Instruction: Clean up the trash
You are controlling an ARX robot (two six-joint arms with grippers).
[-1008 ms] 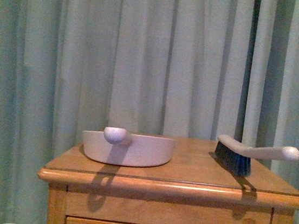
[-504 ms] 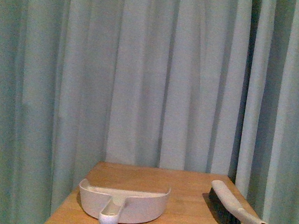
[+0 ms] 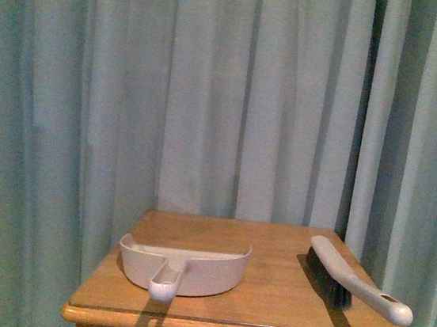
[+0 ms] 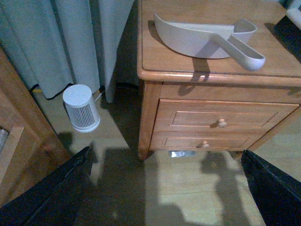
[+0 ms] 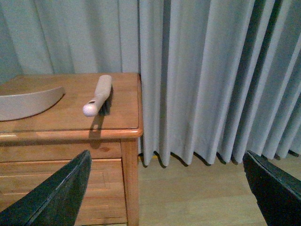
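The trash is in none of my views: no white wad on the worktop (image 3: 265, 301), nor on the floor that my wrist cameras show. What has changed over the last second is my viewpoint, not the scene. A second ago I looked at the worktop level with its front edge. Half a second ago I looked down on it with that edge cut off. Now the whole top and its front edge are in frame.

The dustpan (image 3: 205, 270) and brush (image 3: 359, 286) lie as they did. The pan sits on the left half with its handle toward the front edge. The brush lies near the right edge with its handle toward the front right corner. Neither is touched.

My left gripper (image 4: 165, 153) hangs wide open over the floor before the drawers. My right gripper (image 5: 167, 153) is wide open too, off the right side of the worktop by the curtain (image 3: 227, 93). Both are empty.

I judge I am only settling my view, so the cleaning has not begun. I must find the wad before I reach for either tool.
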